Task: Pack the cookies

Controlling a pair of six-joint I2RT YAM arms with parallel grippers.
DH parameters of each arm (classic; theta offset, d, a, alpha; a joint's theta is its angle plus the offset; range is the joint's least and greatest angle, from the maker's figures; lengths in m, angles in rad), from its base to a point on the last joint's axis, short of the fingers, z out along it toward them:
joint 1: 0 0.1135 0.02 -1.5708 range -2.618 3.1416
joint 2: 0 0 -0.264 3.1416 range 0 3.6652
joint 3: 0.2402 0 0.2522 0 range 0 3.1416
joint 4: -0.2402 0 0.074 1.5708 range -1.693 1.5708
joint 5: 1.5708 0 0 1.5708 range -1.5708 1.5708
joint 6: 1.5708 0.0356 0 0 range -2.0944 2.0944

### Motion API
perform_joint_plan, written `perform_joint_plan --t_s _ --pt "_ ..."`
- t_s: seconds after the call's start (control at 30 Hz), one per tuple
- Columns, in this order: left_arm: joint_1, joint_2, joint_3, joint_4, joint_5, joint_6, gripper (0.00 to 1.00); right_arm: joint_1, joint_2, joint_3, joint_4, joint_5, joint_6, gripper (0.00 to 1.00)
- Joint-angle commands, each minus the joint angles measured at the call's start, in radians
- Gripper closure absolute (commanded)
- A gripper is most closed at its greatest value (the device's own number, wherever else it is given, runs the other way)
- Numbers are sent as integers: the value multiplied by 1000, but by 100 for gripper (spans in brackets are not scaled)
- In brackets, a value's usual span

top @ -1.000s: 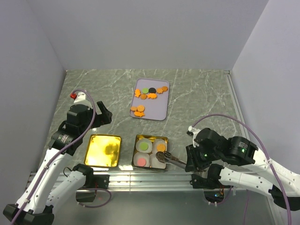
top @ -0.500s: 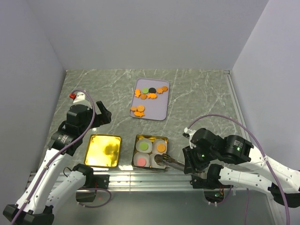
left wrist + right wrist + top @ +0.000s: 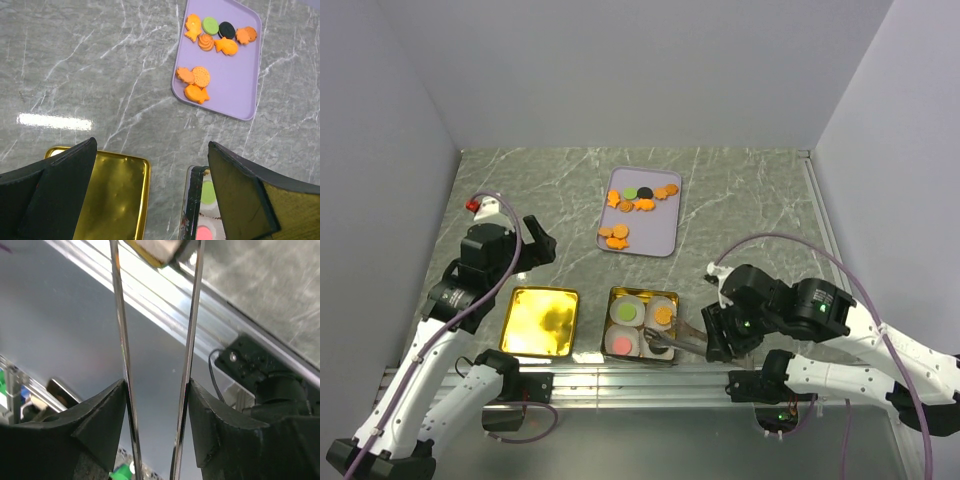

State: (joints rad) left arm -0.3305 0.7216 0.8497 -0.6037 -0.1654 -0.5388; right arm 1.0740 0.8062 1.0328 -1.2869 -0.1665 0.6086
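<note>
The cookies [image 3: 638, 200], mostly orange with a green and a black one, lie on a purple tray [image 3: 655, 238] at the back; they also show in the left wrist view [image 3: 215, 37]. An open tin [image 3: 642, 296] holds white paper cups with a green [image 3: 627, 313], an orange [image 3: 663, 316] and a pink cookie [image 3: 622, 346]. My right gripper [image 3: 712, 336] holds metal tongs [image 3: 682, 340], whose tips reach the tin's near-right cup. What the tips hold is not clear. My left gripper [image 3: 150, 195] is open and empty above the table behind the gold lid.
A gold lid [image 3: 540, 322] lies left of the tin, also in the left wrist view [image 3: 110, 200]. The metal rail [image 3: 620, 375] runs along the near edge, right under the tongs. Walls close in the table on three sides.
My right arm has moved left toward the tin, carrying the tongs' tips further over the near-right cup. The left arm has barely moved.
</note>
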Motion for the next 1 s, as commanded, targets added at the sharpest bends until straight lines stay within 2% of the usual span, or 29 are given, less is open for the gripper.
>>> perform_joint_plan --t_s 0.0,0.17,0.33,0.57,0.77,0.97 --pt "5 -24 -3 22 -26 -6 1 3 40 123 52 51 -13 41" --pt "5 -8 -3 21 -20 -4 1 -32 135 216 153 93 -52 41" --pt "5 6 -1 19 -22 -4 1 -289 250 302 251 24 -179 41" --pt "5 15 0 16 -19 -4 1 -525 436 492 247 35 -323 42" --pt "5 24 0 19 -10 -1 1 -669 519 495 287 143 -290 43" --pt "7 51 -3 28 17 10 1 -759 629 454 376 235 -222 44"
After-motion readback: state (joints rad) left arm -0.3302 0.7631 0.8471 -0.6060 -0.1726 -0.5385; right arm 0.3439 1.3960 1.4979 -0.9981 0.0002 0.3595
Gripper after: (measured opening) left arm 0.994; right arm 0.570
